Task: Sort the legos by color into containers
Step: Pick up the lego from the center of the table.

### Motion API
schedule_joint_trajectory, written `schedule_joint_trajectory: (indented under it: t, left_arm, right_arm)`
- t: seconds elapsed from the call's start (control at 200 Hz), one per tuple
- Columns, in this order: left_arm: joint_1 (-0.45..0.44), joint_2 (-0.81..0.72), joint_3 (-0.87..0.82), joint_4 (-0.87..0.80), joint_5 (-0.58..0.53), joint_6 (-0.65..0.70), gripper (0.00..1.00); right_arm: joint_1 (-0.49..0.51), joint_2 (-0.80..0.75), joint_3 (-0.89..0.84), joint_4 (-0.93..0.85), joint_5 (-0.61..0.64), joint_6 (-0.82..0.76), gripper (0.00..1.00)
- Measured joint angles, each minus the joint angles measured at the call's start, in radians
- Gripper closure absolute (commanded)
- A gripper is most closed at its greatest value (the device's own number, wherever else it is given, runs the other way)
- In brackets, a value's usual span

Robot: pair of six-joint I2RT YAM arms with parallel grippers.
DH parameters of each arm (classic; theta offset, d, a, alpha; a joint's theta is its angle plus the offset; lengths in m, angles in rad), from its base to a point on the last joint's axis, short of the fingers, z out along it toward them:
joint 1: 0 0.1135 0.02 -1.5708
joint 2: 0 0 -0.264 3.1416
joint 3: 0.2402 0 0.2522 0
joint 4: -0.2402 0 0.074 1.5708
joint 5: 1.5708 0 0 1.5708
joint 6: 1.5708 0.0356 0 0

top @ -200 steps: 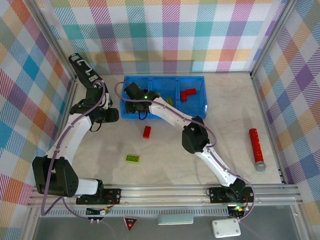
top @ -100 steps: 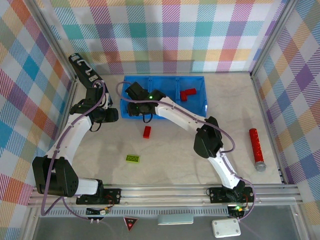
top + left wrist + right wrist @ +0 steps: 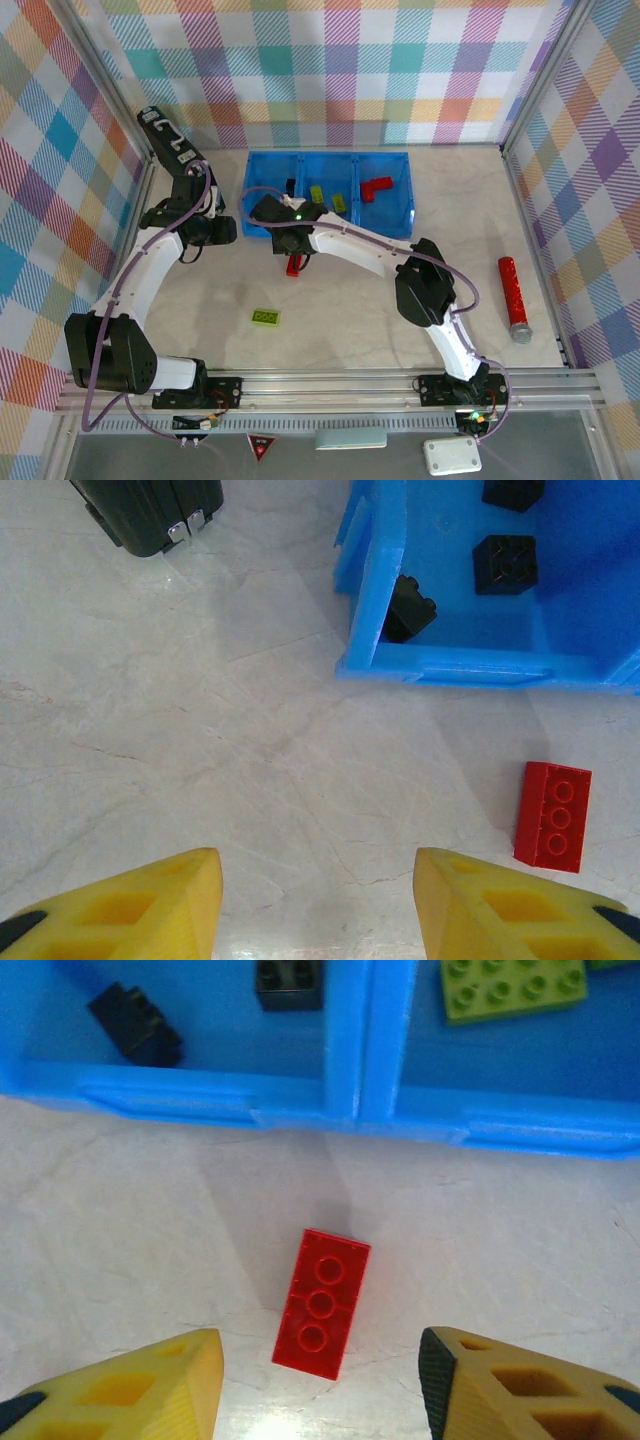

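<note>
The red lego brick lies flat on the tabletop, just in front of the blue bin. The right gripper hangs right over it. Its yellow fingers are apart, wider than the brick, and they hold nothing. The brick's long side points toward the bin, tipped a bit, so the fingers stand on either side of its narrow width. That looks like a good fit for going straight down and squeezing.

The left gripper is over bare tabletop, fingers apart and empty. The red lego brick is off to its right, so the right arm is much nearer.

In the bin, black bricks are in the left part, lime green bricks in the middle, and a red piece in the right part. I think this brick belongs there too. The tabletop is pale and smooth, with room around the brick, but the bin wall is close.
</note>
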Motion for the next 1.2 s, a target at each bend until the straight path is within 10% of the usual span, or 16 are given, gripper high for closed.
schedule_joint_trajectory:
  t: [1.2]
  left_arm:
    - [0.0,0.0,0.0,0.0,0.001,0.0,0.47]
  right_arm:
    - [0.057,0.166,-0.14,0.192,0.106,0.241,0.53]
